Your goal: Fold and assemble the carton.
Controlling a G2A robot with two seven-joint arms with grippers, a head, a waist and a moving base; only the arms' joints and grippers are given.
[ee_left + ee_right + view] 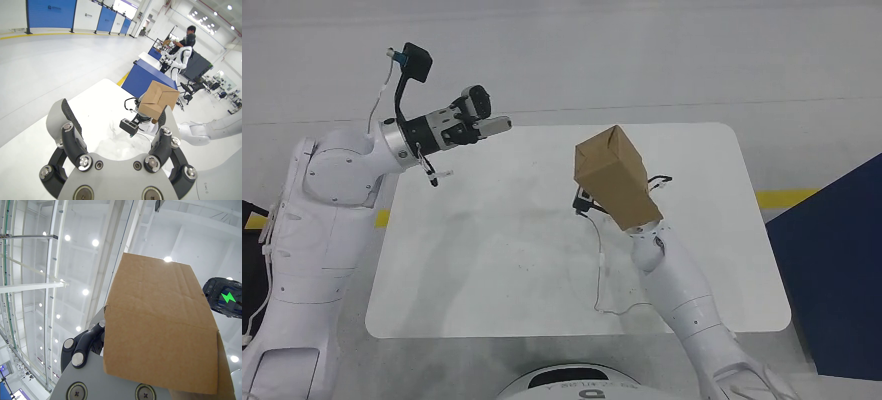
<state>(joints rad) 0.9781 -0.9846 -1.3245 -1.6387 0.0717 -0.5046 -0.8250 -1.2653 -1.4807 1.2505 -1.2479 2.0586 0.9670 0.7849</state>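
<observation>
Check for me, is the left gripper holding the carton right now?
No, the left gripper is open and empty, and the carton is well apart from it.

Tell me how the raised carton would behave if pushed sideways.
Probably light for its size: the carton is held aloft by its lower end alone. Its board shows creases and dents, so it would likely give under pressure. Tilted, gripped low, it may pivot if pushed.
</observation>
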